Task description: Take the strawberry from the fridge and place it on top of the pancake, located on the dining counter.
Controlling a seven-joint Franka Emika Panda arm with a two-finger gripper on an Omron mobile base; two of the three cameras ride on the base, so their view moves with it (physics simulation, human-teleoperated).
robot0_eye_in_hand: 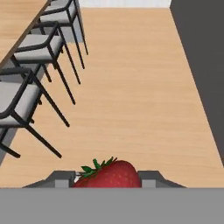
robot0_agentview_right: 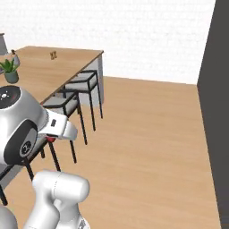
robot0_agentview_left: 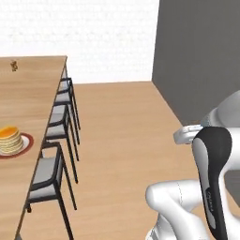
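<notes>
Hand view: the gripper (robot0_eye_in_hand: 107, 179) has its jaws closed on the strawberry (robot0_eye_in_hand: 109, 174), 1 dark fingertip pressed against each side of the berry. Below it lies bare wood floor (robot0_eye_in_hand: 131, 87), an open lane between the chairs (robot0_eye_in_hand: 33, 48) and the grey wall (robot0_eye_in_hand: 199, 61). Left base view: the pancake (robot0_agentview_left: 9, 139) sits on its plate (robot0_agentview_left: 27, 143) near the chair-side edge of the dining counter (robot0_agentview_left: 28, 93), well apart from the arm. 3 chairs line that edge.
</notes>
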